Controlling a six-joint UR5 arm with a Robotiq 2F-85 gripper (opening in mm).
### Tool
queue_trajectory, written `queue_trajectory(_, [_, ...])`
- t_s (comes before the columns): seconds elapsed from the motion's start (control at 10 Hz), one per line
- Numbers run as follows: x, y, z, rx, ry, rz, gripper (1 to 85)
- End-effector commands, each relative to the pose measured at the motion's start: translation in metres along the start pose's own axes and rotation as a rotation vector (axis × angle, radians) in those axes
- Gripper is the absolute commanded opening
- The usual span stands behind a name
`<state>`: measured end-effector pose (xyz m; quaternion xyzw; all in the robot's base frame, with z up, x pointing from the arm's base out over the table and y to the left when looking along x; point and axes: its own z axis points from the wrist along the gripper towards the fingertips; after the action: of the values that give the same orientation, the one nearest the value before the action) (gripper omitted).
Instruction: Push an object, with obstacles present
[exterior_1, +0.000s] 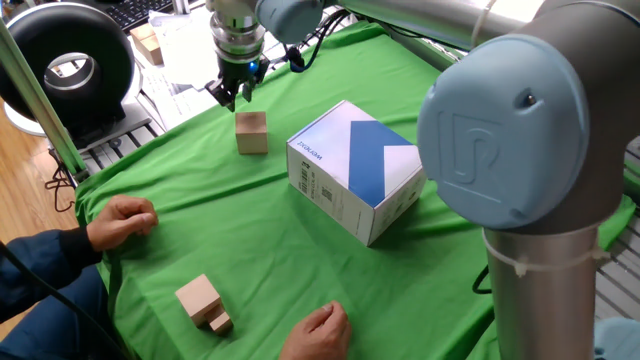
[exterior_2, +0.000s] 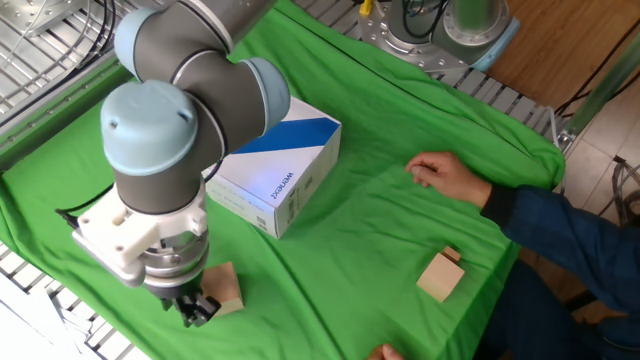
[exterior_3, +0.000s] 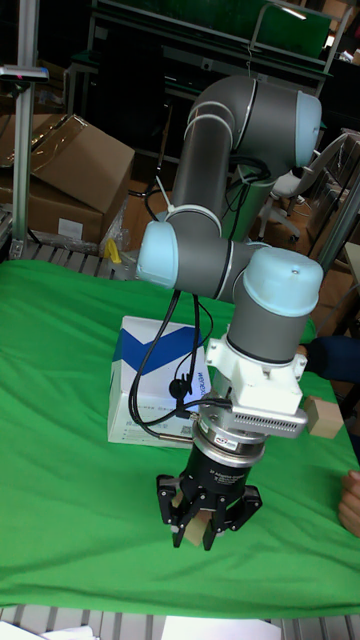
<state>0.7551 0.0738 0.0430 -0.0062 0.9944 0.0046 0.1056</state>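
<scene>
The object, a small light-tan wooden cube (exterior_1: 252, 132), sits on the green cloth left of the obstacle, a large white box with a blue diagonal band (exterior_1: 358, 168). My gripper (exterior_1: 233, 96) hangs low just beyond the cube's far-left side, fingers half open and holding nothing. In the other fixed view the gripper (exterior_2: 197, 311) covers part of the cube (exterior_2: 225, 286), with the box (exterior_2: 275, 165) behind. The tall fixed view has the gripper (exterior_3: 208, 528) in front of the cube (exterior_3: 191, 528). Whether they touch is unclear.
A tan block paired with a tinier block (exterior_1: 203, 301) lies near the front edge. A person's left hand (exterior_1: 122, 221) and right hand (exterior_1: 316, 332) rest on the cloth. The cloth's far edge runs close behind the gripper, beside a black round device (exterior_1: 68, 62).
</scene>
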Motion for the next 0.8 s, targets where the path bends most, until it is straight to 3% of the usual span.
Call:
queue_trajectory(0.0, [0.008,0.006,0.003,-0.026,0.034,0.069,41.0])
queue_trajectory(0.3, [0.017,0.017,0.004,-0.069,0.074,0.160,40.3])
queue_trajectory(0.7, [0.025,0.019,0.006,-0.078,0.109,0.216,39.0])
